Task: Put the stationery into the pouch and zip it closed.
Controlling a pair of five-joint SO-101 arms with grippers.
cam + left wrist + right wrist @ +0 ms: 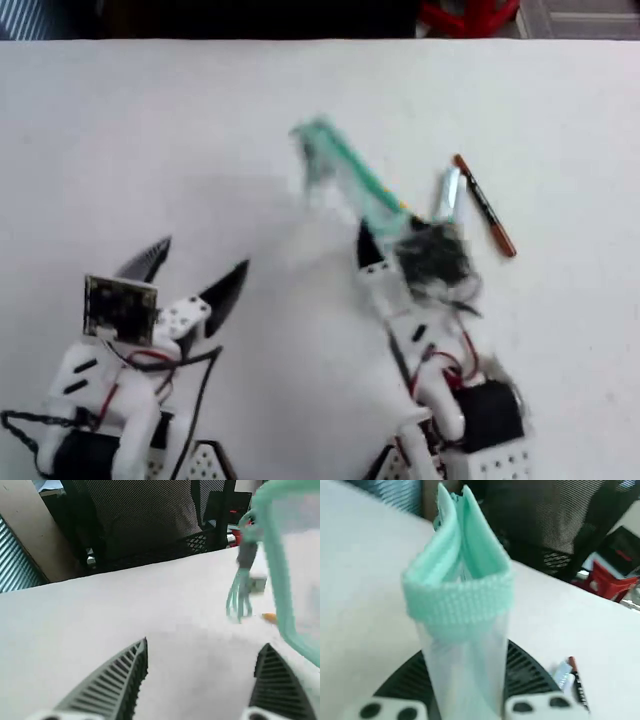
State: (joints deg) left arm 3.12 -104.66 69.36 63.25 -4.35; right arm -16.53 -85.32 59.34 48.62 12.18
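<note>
My right claw (395, 245) is clenched on the pouch (345, 170), which slants away toward 11 o'clock. The pen (485, 205) lies near it at 2 o'clock. My left claw (200, 258) gapes released, with bare table (150, 130) running to the far edge at 12 o'clock.
</note>
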